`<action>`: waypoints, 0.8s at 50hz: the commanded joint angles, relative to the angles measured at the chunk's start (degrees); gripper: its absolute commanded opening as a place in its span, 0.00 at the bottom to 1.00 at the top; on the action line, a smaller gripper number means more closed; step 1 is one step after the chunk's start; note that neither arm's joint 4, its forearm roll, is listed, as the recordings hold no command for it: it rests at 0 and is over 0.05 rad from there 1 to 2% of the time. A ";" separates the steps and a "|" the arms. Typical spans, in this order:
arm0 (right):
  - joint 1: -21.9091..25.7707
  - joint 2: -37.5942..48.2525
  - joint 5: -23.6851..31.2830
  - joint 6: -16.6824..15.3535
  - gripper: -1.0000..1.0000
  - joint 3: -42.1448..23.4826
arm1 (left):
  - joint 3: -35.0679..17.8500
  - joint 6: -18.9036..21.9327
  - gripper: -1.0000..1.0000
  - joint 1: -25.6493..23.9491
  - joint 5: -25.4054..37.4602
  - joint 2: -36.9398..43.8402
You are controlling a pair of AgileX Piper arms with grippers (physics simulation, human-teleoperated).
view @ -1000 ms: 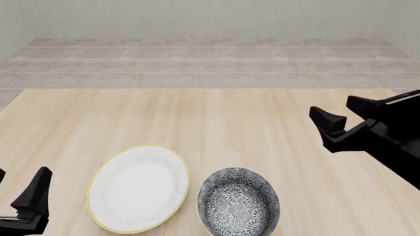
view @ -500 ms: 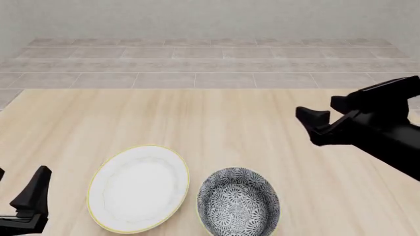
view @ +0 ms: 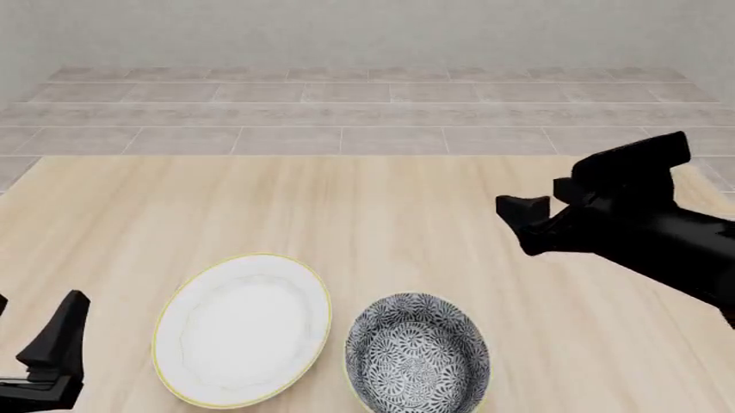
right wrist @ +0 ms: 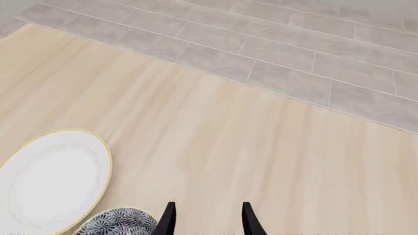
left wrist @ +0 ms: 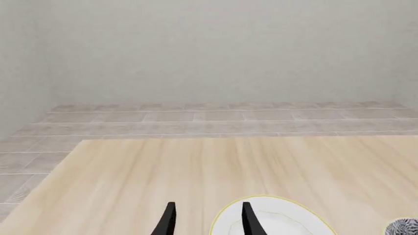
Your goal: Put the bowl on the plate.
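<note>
The patterned grey-and-white bowl (view: 417, 353) stands upright on the table near its front edge. Just to its left, not touching, lies the white plate (view: 241, 340) with a yellow rim, nothing on it. My right gripper (view: 538, 200) hovers open and empty above the table, behind and to the right of the bowl. My left gripper (view: 33, 325) sits open and empty at the front left corner, left of the plate. The right wrist view shows the plate (right wrist: 56, 178) and the bowl (right wrist: 117, 223) beyond the open fingers (right wrist: 167, 218). In the left wrist view, the plate (left wrist: 277, 223) lies just past one fingertip (left wrist: 248, 218), with the bowl (left wrist: 405, 228) at the picture's edge.
The wooden table (view: 367, 224) ends at a tiled floor (view: 367, 112) and a pale wall behind. The right arm's dark body (view: 666, 232) hangs over the table's right side.
My right gripper has swung left and slightly toward the back, still open. The left gripper, bowl and plate have not moved.
</note>
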 commanded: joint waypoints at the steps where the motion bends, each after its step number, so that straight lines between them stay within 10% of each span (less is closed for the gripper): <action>1: 1.06 2.79 0.28 0.99 1.00 -0.50 | -0.16 0.17 1.00 -0.10 0.42 -0.27; 40: 3.89 10.14 -2.26 3.05 1.00 2.47 | 0.24 0.70 1.00 -0.38 -0.08 -0.48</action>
